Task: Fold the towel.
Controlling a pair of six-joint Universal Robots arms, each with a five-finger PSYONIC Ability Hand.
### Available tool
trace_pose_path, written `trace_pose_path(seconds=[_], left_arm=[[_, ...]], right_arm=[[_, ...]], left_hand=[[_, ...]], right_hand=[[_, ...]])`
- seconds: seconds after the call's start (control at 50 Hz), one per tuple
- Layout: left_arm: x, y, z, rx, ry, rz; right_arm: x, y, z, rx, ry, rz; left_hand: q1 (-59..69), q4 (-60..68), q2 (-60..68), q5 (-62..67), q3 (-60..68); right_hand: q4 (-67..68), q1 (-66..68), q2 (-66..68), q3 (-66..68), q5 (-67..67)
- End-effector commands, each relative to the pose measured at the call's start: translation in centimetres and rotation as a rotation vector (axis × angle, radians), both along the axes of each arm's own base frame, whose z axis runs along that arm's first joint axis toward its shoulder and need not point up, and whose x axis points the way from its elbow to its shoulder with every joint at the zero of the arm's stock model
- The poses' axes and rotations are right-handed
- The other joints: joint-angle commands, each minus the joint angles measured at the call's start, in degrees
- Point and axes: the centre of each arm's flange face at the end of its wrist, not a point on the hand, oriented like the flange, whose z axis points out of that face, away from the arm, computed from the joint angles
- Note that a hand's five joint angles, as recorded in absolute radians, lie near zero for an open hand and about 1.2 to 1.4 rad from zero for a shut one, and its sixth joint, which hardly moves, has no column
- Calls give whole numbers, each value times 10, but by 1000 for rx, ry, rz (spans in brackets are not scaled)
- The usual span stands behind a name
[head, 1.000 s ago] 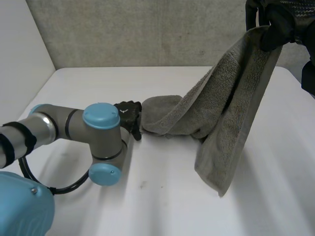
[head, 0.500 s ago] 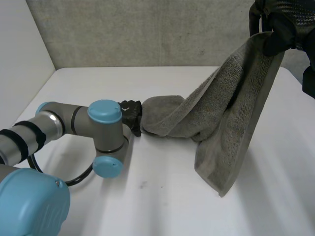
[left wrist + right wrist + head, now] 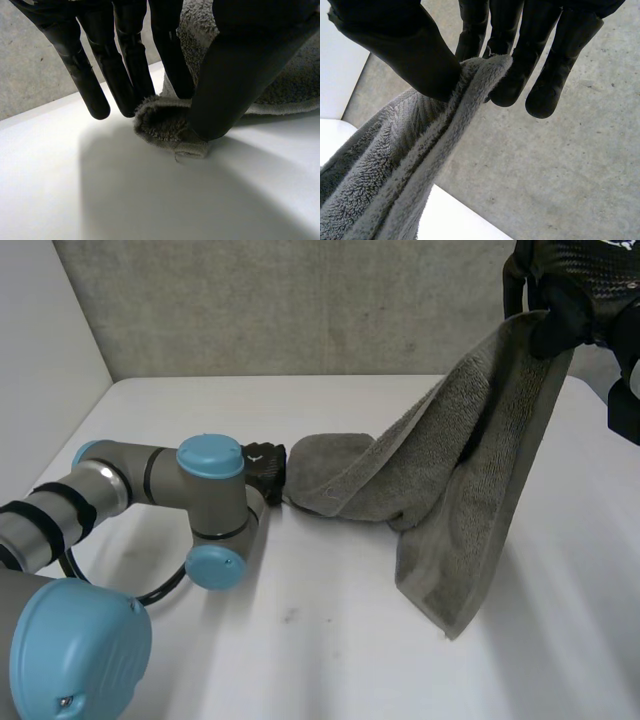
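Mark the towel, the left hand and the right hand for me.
towel (image 3: 470,470), head view, its hanging middle.
left hand (image 3: 245,65), left wrist view, the thumb pinching the towel's end.
right hand (image 3: 395,40), right wrist view, the thumb pinching the towel's raised edge.

Soft, even light is falling on the white table (image 3: 330,660), leaving it bright and free of glare. The hanging towel (image 3: 460,470) is casting a faint, soft-edged shadow on the table just beside it, so the light is probably coming from above. In the wrist views, the left hand (image 3: 240,65) and right hand (image 3: 395,45) are showing as near-black shapes against the paler wall (image 3: 580,165), and the towel's folds are darkening underneath.
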Motion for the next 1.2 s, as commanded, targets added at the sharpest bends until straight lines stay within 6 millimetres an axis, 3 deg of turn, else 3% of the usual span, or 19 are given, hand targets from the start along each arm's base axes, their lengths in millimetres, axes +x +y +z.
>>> trace_pose_path(seconds=[0.02, 0.1, 0.28, 0.32, 0.34, 0.42, 0.44, 0.48, 0.5, 0.54, 0.56, 0.64, 0.76, 0.8, 0.86, 1.04, 1.1, 1.14, 1.2], left_arm=[[-2, -1, 0, -3, 2, -7], [-2, -1, 0, 1, -1, -9], [0, 0, 10, -5, 2, 3], [4, -1, 36, -29, 18, 22], [4, -1, 36, -29, 18, 23], [30, -7, 80, -53, 28, 99], [30, -7, 80, -54, 28, 99], [51, -4, 114, -84, 38, 138], [51, -4, 114, -84, 38, 138], [77, 5, 145, -106, 47, 176], [77, 5, 145, -106, 47, 176], [107, 31, 187, -150, 73, 187], [124, 60, 213, -184, 93, 138], [139, 79, 236, -231, 106, 138], [153, 94, 251, -254, 83, 146], [166, 113, 261, -207, -17, 104], [170, 110, 261, -182, -53, 108], [172, 107, 260, -173, -66, 112], [172, 88, 241, -107, -105, 114]], right_arm=[[0, -1, -2, 4, 1, -1], [0, -2, -2, 6, 2, -1], [0, -2, 2, -6, -2, -4], [-2, -3, 3, -10, -4, -10], [-2, -3, 3, -10, -4, -11], [-8, -10, 10, -31, -10, -33], [-12, -12, 12, -36, -10, -50], [-16, -15, 14, -40, -8, -68], [-16, -15, 14, -40, -8, -68], [-25, -19, 18, -52, -7, -104], [-25, -19, 18, -52, -7, -104], [-36, -21, 19, -33, 3, -139], [-45, -11, 21, 4, 47, -147], [-46, -7, 22, 5, 79, -140], [-49, 2, 24, 4, 166, -141], [-57, 15, 36, -22, 350, -173], [-57, 15, 39, -20, 361, -174], [-57, 7, 29, 40, 381, -167], [-56, -4, 16, 92, 404, -156]], left_hand=[[126, 125, 125, 127, 125], [247, 245, 245, 248, 246], [247, 245, 245, 248, 246], [247, 245, 245, 248, 246], [247, 245, 245, 248, 246], [247, 245, 245, 248, 246], [247, 245, 245, 248, 246], [247, 245, 245, 248, 246], [247, 245, 245, 248, 246], [247, 245, 245, 248, 246], [247, 245, 245, 248, 246], [247, 245, 245, 248, 246], [247, 245, 245, 248, 246], [247, 245, 245, 248, 246], [247, 245, 245, 248, 246], [247, 245, 245, 248, 246], [247, 245, 245, 248, 246], [247, 245, 245, 248, 246], [247, 245, 245, 248, 246]], right_hand=[[34, 39, 39, 40, 35], [34, 39, 39, 40, 35], [34, 39, 39, 40, 35], [34, 39, 39, 40, 35], [34, 39, 39, 40, 35], [34, 39, 39, 40, 35], [34, 39, 39, 40, 35], [34, 39, 39, 40, 35], [34, 39, 39, 40, 35], [34, 39, 39, 40, 35], [34, 39, 39, 40, 35], [34, 39, 39, 40, 35], [34, 39, 39, 40, 35], [34, 39, 39, 40, 35], [34, 39, 39, 40, 35], [34, 39, 39, 40, 35], [34, 39, 39, 40, 35], [34, 39, 39, 40, 35], [34, 39, 39, 40, 35]])
